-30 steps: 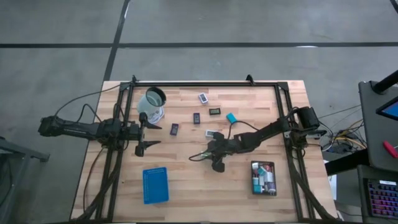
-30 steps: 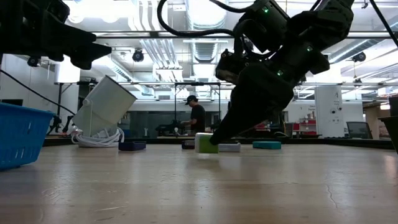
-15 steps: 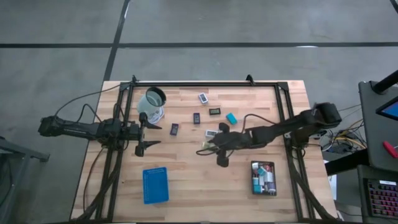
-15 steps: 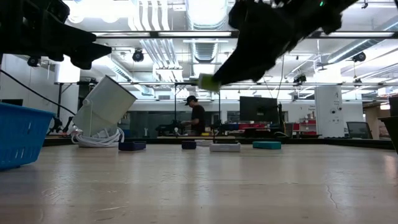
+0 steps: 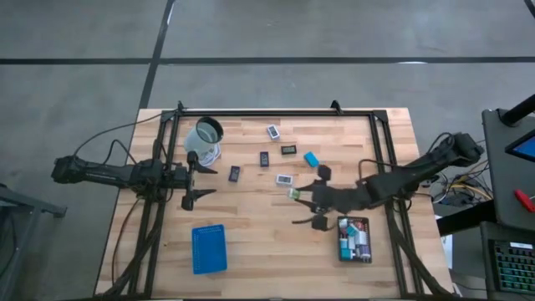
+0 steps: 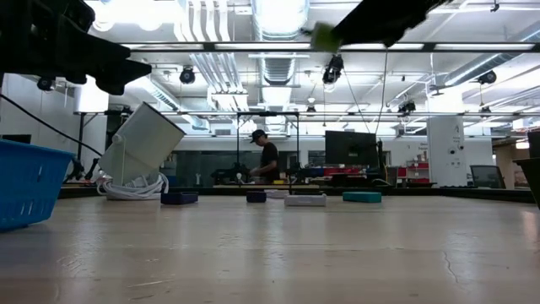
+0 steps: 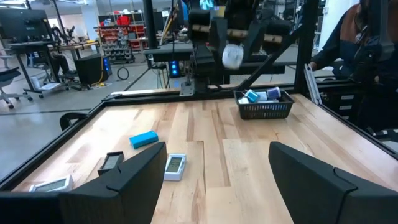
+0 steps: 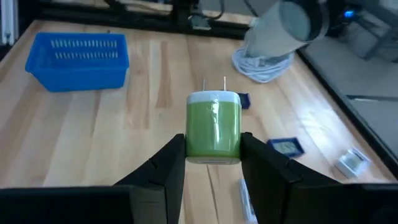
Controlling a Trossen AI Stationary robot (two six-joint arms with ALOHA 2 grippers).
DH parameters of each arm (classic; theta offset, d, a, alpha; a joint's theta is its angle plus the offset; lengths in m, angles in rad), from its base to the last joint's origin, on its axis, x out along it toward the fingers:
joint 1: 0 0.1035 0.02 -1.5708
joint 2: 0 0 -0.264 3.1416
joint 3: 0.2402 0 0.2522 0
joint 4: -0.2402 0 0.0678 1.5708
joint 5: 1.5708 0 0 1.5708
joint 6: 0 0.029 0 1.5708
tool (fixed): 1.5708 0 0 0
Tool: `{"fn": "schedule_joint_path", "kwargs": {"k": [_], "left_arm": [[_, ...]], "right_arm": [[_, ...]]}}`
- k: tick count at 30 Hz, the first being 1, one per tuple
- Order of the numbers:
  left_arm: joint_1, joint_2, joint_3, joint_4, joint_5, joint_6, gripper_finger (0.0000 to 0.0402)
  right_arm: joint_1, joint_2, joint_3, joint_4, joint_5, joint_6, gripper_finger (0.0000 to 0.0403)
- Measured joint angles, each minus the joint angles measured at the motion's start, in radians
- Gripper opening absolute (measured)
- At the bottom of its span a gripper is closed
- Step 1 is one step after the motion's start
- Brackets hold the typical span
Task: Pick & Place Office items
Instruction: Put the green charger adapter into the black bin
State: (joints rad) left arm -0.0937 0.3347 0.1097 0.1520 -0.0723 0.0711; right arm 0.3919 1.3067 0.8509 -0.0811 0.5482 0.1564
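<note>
My right gripper (image 8: 213,148) is shut on a green block with a white end and two metal prongs (image 8: 213,127), high above the middle of the table (image 5: 294,193); the low view shows the block near its top edge (image 6: 325,35). Other office items lie flat on the wood: a teal block (image 5: 311,159), a white-faced piece (image 5: 284,179) and dark rectangles (image 5: 264,158) (image 5: 235,173). My left gripper (image 5: 191,180) waits open at the table's left, by the cup (image 5: 205,140). My right gripper pinches the green block's two side faces (image 8: 188,134) between its two fingers (image 8: 166,163). The white pronged end points away from the wrist. The fingers slant downward from the table's right side, and the block hangs clear of the table.
A black tray (image 5: 354,239) holding several items stands at the near right, just beside the right arm. A blue tray (image 5: 209,248) sits near the front left. The tipped cup lies on a coiled white cord at the far left. Bare wood lies between the trays.
My right gripper has risen steeply from the table with the green block, which was resting on the wood a second ago and now hangs well clear. It has also drawn toward the table's right side, nearer the black tray, and tipped closer to level.
</note>
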Motion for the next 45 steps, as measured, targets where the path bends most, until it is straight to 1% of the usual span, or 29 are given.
{"fn": "schedule_joint_path", "kwargs": {"k": [3, 7, 12, 14, 17, 23, 26, 29, 31, 34, 36, 38, 42, 45], "left_arm": [[0.0, 0.0, 0.0, -0.001, 0.0, 0.0, 0.029], [0.0, 0.001, 0.0, -0.003, 0.0, 0.0, 0.029], [0.0, 0.002, 0.0, -0.003, 0.0, 0.0, 0.029], [0.0, 0.002, 0.0, -0.003, 0.0, 0.0, 0.0291], [0.0, 0.002, 0.0, -0.003, 0.0, 0.0, 0.029], [0.0, 0.002, 0.0, -0.003, 0.0, 0.0, 0.0291], [0.0, 0.002, 0.0, -0.003, 0.0, 0.0, 0.029], [0.0, 0.002, 0.0, -0.004, 0.0, 0.0, 0.0289], [0.0, 0.002, 0.0, -0.003, 0.0, 0.0, 0.029], [0.0, 0.002, 0.0, -0.004, 0.0, 0.0, 0.0291], [0.0, 0.002, 0.0, -0.004, 0.0, 0.0, 0.029], [0.0, 0.002, 0.0, -0.004, 0.0, 0.0, 0.0289], [0.0, 0.002, 0.0, -0.004, 0.0, 0.0, 0.0291], [0.0, 0.002, 0.0, -0.004, 0.0, 0.0, 0.029]], "right_arm": [[0.073, -0.052, 0.0, -0.064, 0.08, 0.075, 0.0129], [0.175, -0.111, 0.0, -0.131, 0.151, 0.16, 0.0129], [0.306, -0.18, 0.002, -0.24, 0.17, 0.185, 0.0129], [0.358, -0.2, 0.003, -0.276, 0.17, 0.227, 0.0129], [0.422, -0.222, 0.003, -0.325, 0.168, 0.366, 0.0129], [0.505, -0.229, 0.004, -0.534, 0.165, 0.765, 0.0127], [0.528, -0.212, 0.004, -0.595, 0.136, 0.899, 0.0128], [0.542, -0.193, 0.003, -0.62, 0.074, 0.997, 0.0129], [0.549, -0.183, 0.004, -0.651, 0.008, 1.093, 0.0129], [0.549, -0.162, 0.004, -0.71, -0.127, 1.27, 0.0129], [0.549, -0.145, 0.004, -0.73, -0.206, 1.36, 0.0129], [0.549, -0.119, 0.004, -0.732, -0.253, 1.393, 0.013], [0.549, -0.06, 0.004, -0.731, -0.308, 1.403, 0.013], [0.549, -0.01, 0.004, -0.728, -0.35, 1.439, 0.013]]}}
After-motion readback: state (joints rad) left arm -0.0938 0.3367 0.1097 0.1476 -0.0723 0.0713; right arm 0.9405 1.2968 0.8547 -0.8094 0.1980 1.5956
